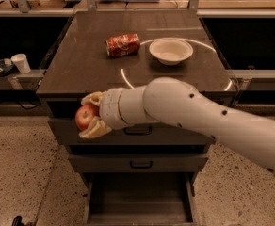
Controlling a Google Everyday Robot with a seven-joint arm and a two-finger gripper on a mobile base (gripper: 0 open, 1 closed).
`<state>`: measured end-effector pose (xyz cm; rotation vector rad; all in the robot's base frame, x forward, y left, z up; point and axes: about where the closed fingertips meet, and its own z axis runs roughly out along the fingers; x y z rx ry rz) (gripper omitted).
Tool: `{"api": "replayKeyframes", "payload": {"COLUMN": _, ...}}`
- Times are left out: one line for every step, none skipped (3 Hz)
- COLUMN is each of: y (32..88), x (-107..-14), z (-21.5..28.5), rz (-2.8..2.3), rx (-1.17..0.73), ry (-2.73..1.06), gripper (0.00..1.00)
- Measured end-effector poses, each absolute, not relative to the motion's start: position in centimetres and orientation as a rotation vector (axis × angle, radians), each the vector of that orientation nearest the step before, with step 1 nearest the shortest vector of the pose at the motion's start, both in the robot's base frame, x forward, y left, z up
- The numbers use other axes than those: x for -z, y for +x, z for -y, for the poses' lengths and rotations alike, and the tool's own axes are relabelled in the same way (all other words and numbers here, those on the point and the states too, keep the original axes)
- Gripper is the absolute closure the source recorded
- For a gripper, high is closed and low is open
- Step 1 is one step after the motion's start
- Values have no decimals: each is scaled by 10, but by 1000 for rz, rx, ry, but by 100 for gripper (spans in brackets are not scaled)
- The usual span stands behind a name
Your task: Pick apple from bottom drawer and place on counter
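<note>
My gripper (86, 117) is shut on the red apple (84, 117), which sits between its two pale fingers. It holds the apple in the air in front of the cabinet's top drawer, just below the front left edge of the counter (85, 65). The white arm reaches in from the right across the cabinet front. The bottom drawer (140, 199) is pulled open below, and its dark floor shows nothing in it.
A crushed red soda can (123, 44) and a white bowl (171, 50) stand on the far half of the counter. Two drawers with black handles (141, 164) are shut. A white cup (21, 62) sits on a ledge at left.
</note>
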<state>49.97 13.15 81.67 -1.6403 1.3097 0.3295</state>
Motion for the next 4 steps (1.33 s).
{"api": "replayKeyframes", "payload": {"y": 552, "x": -854, "z": -151, "rz": -1345, "rx": -403, "ry": -1624, "gripper": 100}}
{"api": "replayKeyframes", "payload": {"y": 552, "x": -853, "z": -152, "rz": -1345, "rx": -404, "ry": -1626, "gripper": 100}}
{"api": "replayKeyframes", "payload": {"y": 562, "x": -860, "z": -161, "rz": -1379, "rx": -419, "ry": -1605, "gripper": 100}}
{"api": "replayKeyframes", "payload": {"y": 586, "x": -871, "z": -179, "rz": -1423, "rx": -449, "ry": -1563, "gripper": 100}}
